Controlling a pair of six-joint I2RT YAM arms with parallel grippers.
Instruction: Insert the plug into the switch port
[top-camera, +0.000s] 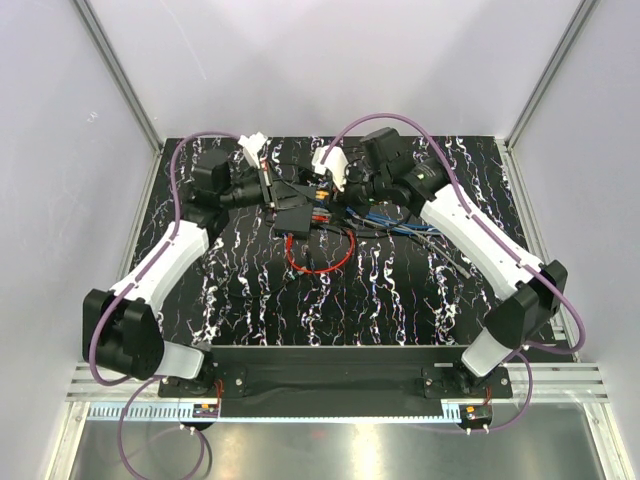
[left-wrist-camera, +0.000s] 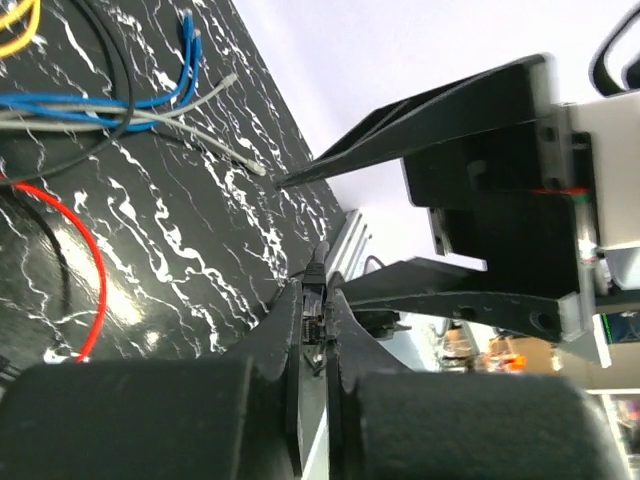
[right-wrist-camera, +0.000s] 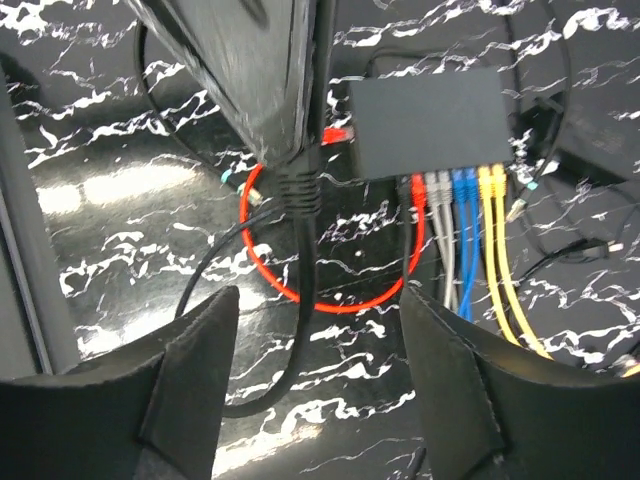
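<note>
Black plug is pinched tight in the left end effector. The right end effector is spread wide, nothing held. The switch is lying flat on the tabletop, roughly 2 o'clock from the plug in the right wrist view. Likely risk: nothing is holding the switch down, so it could get shoved away, or neighbouring cables snagged, if the plug is pushed in crooked.

switch blk | cables red/gry/blu/ylw | table blk, wht veins
</note>
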